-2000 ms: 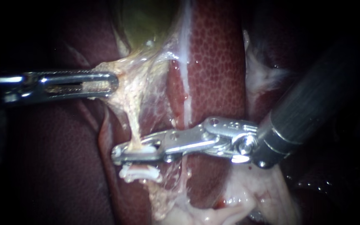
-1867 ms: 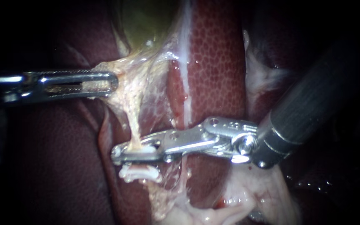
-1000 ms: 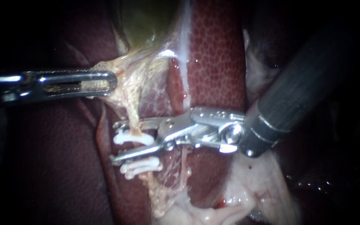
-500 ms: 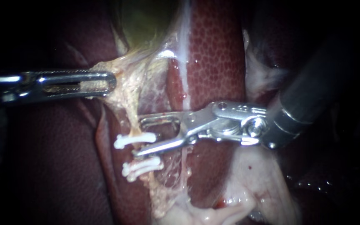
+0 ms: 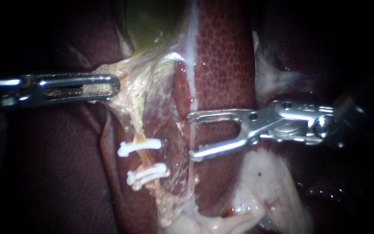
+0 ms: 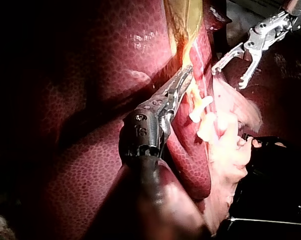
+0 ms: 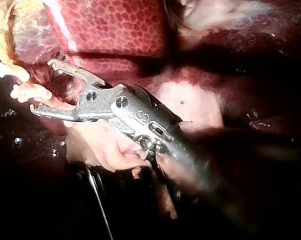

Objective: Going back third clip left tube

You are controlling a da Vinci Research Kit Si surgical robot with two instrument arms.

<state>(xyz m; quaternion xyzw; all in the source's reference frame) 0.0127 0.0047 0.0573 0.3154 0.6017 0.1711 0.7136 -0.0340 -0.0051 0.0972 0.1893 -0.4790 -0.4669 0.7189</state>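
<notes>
Since white clips (image 5: 139, 146) already sit across the left tube (image 5: 138, 125), you are at the backing-off step. Your right instrument (image 5: 192, 136) stands clear to the right of the tube, over the liver (image 5: 224, 65), its claw wide and empty. Your left instrument (image 5: 115, 85) has its claw closed on the pale tissue (image 5: 128, 80) below the gallbladder (image 5: 152, 21), stretching the tube. Two clips show plainly; whether the lower one (image 5: 147, 174) is really a pair, you cannot tell. Next, by my judgement, you draw the right instrument straight off to the right, keeping its open tips off the liver. Apart from small stamped marks on the instrument heads, no label or writing shows.
</notes>
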